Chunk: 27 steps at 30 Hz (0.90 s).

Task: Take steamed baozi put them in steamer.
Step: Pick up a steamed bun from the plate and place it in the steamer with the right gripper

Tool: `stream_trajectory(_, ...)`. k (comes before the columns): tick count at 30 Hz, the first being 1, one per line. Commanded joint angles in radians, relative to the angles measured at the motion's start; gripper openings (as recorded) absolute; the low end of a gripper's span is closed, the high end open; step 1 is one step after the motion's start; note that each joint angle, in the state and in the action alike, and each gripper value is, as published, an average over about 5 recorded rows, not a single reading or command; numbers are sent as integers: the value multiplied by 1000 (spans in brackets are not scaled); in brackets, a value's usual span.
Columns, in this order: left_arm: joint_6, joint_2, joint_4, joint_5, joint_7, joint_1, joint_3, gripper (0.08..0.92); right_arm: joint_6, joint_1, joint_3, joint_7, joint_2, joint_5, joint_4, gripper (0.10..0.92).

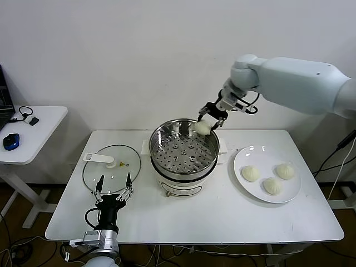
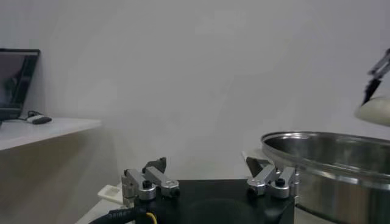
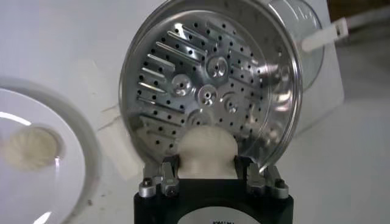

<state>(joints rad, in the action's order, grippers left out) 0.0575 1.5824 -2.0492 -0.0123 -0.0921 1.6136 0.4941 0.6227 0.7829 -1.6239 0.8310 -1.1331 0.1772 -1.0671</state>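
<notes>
My right gripper (image 1: 210, 119) is shut on one cream-white baozi (image 1: 202, 127) and holds it just above the far right rim of the steamer (image 1: 183, 154). The right wrist view shows that baozi (image 3: 207, 151) pinched between the two fingers, with the empty perforated basket (image 3: 210, 91) below it. Three more baozi (image 1: 250, 173) lie on the white plate (image 1: 242, 158) to the right of the steamer. My left gripper (image 1: 113, 188) is parked open near the table's front left, fingers pointing level toward the back, and it holds nothing.
A flat glass lid with a white handle (image 1: 111, 163) lies on the table left of the steamer, just behind the left gripper. A small side table (image 1: 33, 133) with a mouse and cables stands at the far left. The wall is close behind.
</notes>
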Motion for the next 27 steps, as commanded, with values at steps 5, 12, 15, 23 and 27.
stream_trajectory(5,0,1,0,-4,-4,1,13,823,250,-217,43,-82,-276,-216,391,611)
stream_trajectory(12,5,3,-1,-4,-8,3,13,823,250,-294,76,-101,-333,-263,564,611)
stream_trajectory(15,7,5,2,-4,-10,3,13,823,250,-319,100,-107,-340,-261,583,611)
stream_trajectory(23,9,12,2,-1,-13,4,13,823,250,-349,136,-113,-362,-259,607,611)
stream_trajectory(27,9,14,-3,1,-14,6,13,823,250,-348,137,-111,-363,-255,606,612)
